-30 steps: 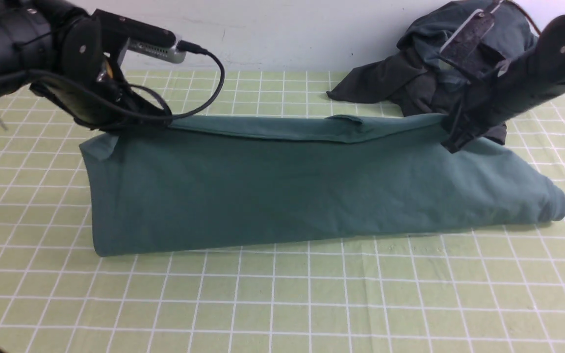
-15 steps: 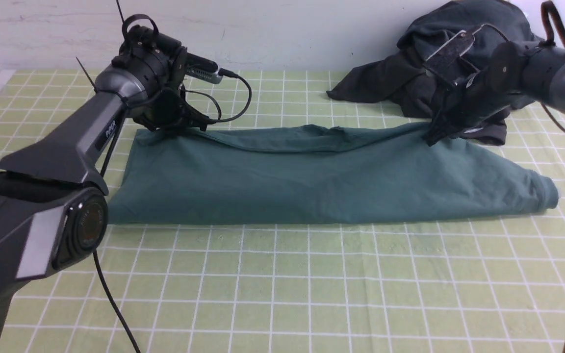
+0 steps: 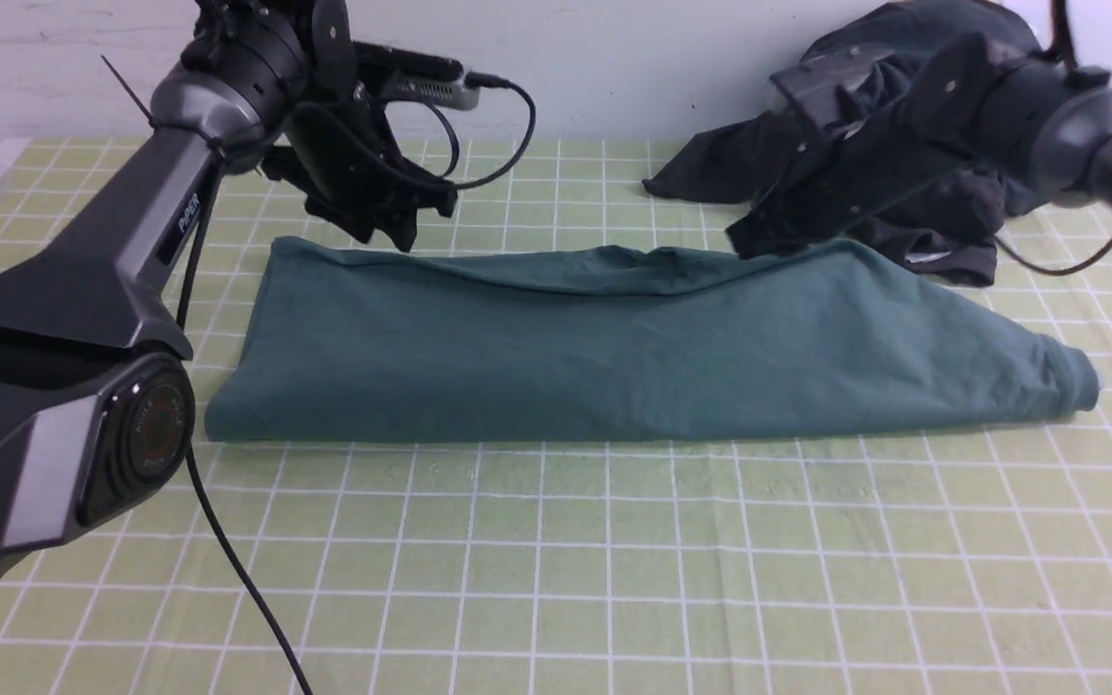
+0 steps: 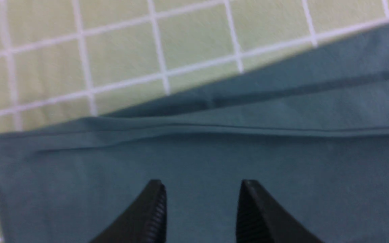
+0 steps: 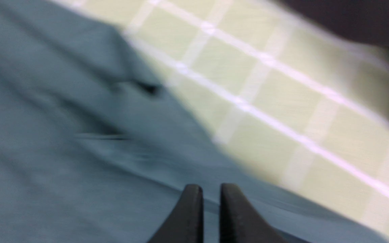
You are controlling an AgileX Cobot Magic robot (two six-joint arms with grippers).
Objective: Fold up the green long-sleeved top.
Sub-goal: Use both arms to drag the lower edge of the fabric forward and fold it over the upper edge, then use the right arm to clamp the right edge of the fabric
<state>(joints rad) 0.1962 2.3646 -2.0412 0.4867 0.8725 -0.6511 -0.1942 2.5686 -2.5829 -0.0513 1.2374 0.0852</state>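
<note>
The green long-sleeved top lies folded into a long flat band across the middle of the gridded mat. Its far edge shows a seam in the left wrist view, and it fills much of the blurred right wrist view. My left gripper hangs just above the top's far left corner, open, with only cloth seen below its fingers. My right gripper hovers over the far right edge, its fingers nearly together with a thin slit and nothing in it.
A heap of dark charcoal garments sits at the back right against the wall, partly behind my right arm. The green gridded mat covers the table. My left arm's base and cable fill the near left corner.
Both grippers let go of the top's far edge and rose off it. The lifted edge dropped, so the top now lies flat. The right gripper's fingers opened only slightly.
</note>
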